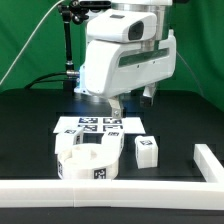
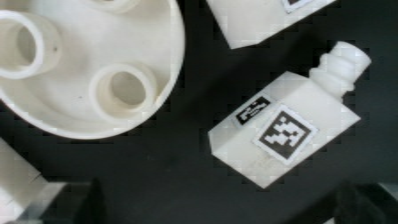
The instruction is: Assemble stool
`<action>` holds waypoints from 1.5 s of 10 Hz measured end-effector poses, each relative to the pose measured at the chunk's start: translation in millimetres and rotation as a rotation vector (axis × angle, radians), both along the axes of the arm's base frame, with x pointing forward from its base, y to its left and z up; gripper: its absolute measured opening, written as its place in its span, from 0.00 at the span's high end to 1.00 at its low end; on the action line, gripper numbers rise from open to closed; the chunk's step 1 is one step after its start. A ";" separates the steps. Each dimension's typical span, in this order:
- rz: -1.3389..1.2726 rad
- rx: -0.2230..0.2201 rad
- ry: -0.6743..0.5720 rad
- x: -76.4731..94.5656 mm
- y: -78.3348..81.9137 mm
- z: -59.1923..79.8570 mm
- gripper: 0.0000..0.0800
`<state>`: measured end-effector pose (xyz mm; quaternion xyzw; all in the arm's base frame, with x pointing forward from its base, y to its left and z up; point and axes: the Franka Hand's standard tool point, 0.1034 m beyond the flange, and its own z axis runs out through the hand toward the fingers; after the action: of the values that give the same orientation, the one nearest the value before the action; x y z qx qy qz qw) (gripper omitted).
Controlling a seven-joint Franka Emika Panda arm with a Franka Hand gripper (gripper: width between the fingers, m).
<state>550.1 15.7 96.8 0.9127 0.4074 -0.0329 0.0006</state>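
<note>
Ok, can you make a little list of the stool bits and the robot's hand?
seat: white round plastic seat disc, flat on black table, sockets up
leg: short blocky white tagged leg, loose beside the seat, not joined
gripper: two-finger gripper, open, empty, above the table
board: thin flat white marker board, beyond the seat in the exterior view

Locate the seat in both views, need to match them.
Exterior view: seat low on the exterior view's left, in front of the marker board.
Wrist view: seat is the big disc with round sockets, cut by the frame edge.
Shared landmark: the tagged leg lying beside the seat, apart from it.
</note>
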 end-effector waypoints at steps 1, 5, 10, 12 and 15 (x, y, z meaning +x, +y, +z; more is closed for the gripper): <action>0.000 0.000 0.000 0.0 0.0 0.0 0.19; 0.000 0.000 0.000 0.0 0.1 0.0 0.19; 0.330 0.027 -0.023 -14.7 -53.9 -27.4 0.19; 0.329 0.026 -0.024 -14.3 -53.1 -27.0 0.19; 0.610 0.039 -0.051 -10.5 -72.0 -41.7 0.19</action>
<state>539.7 -56.3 55.1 0.7486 0.6630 -0.0005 0.0033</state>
